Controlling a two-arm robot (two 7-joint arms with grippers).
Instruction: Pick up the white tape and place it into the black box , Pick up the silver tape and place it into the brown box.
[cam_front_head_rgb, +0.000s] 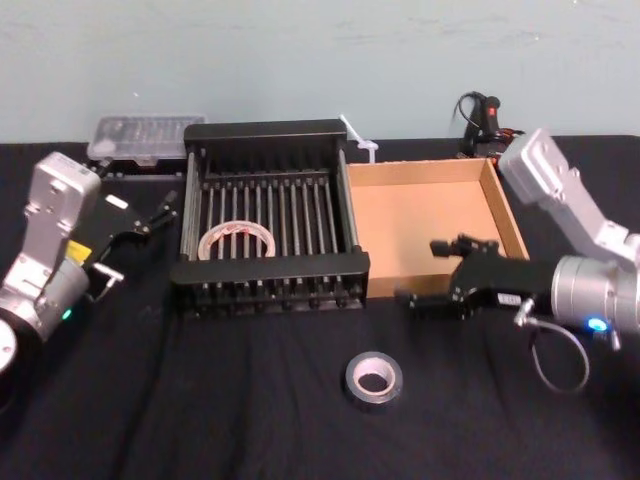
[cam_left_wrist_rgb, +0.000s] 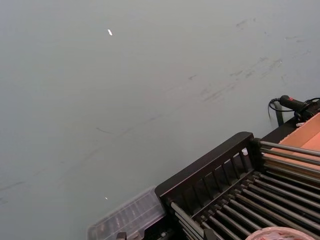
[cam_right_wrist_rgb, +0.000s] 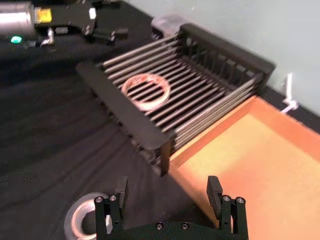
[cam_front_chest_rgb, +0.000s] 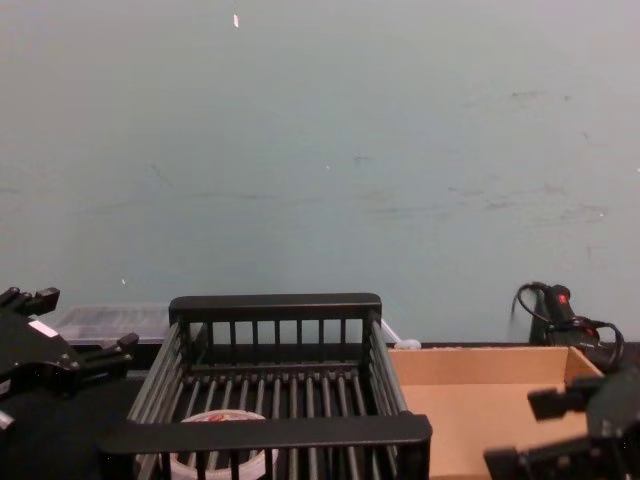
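Silver tape (cam_front_head_rgb: 373, 380) — before black box (cam_front_head_rgb: 270, 267)

Slatted black box (cam_left_wrist_rgb: 200, 176) ahead of left claw (cam_front_head_rgb: 143, 242); white tape (cam_left_wrist_rgb: 280, 234) edge on its bars; brown box (cam_left_wrist_rgb: 306, 136) beyond; clear plastic case (cam_left_wrist_rgb: 131, 217) beside box corner; wall (cam_left_wrist_rgb: 125, 90) behind.

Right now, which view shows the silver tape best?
Head view: the silver tape lies whole, unobstructed, on the black cloth. The right wrist view catches part of it, cut off beside the right gripper.
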